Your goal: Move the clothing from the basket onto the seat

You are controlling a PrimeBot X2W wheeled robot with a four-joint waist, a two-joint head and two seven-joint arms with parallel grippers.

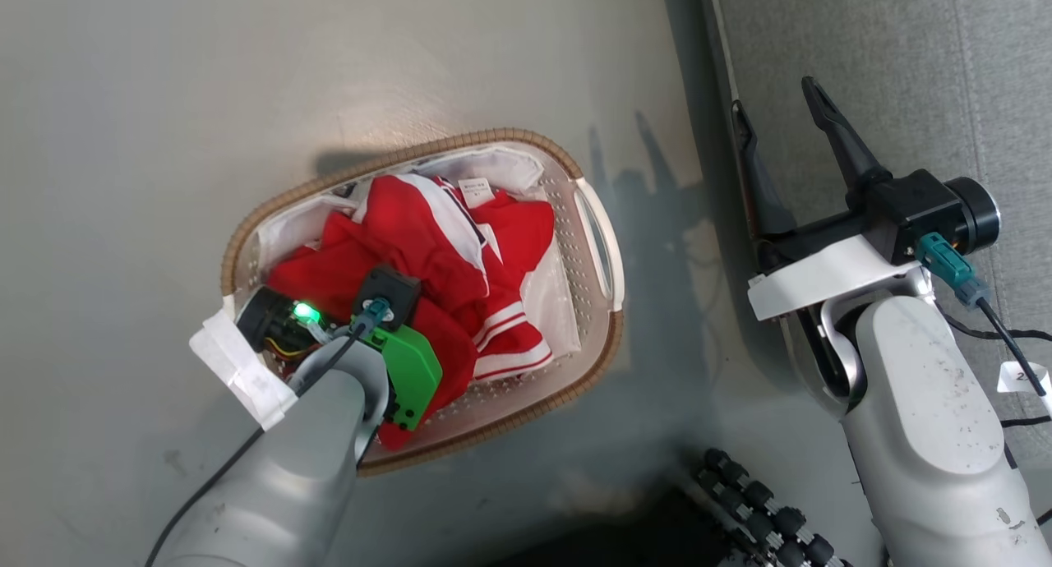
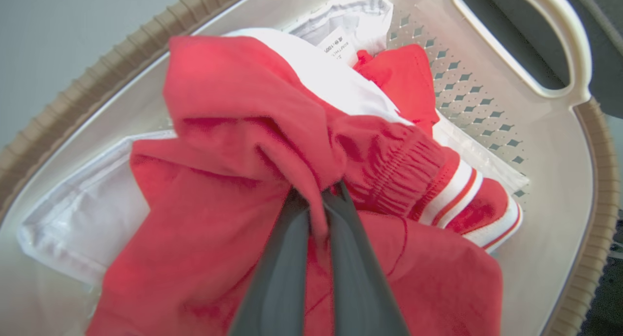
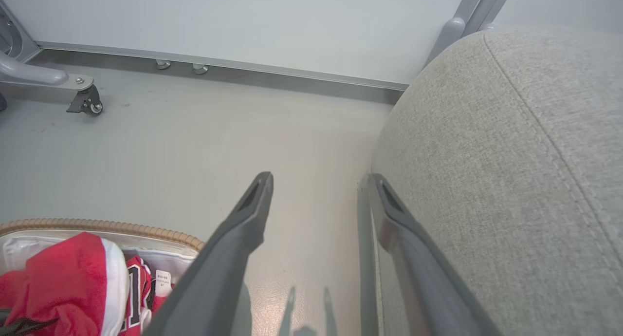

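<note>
So the basket (image 1: pixel 604 337) sits on the floor (image 1: pixel 164 99), and the seat (image 1: pixel 904 74) is off to its right with a strip of floor between them. The clothing (image 1: pixel 427 238) is heaped in the basket on top of the liner (image 1: pixel 283 234). The left gripper (image 2: pixel 319 192) is down in the basket, tips in the heap. The right gripper (image 1: pixel 774 94) hangs at the seat's left edge, well apart from the basket.
</note>
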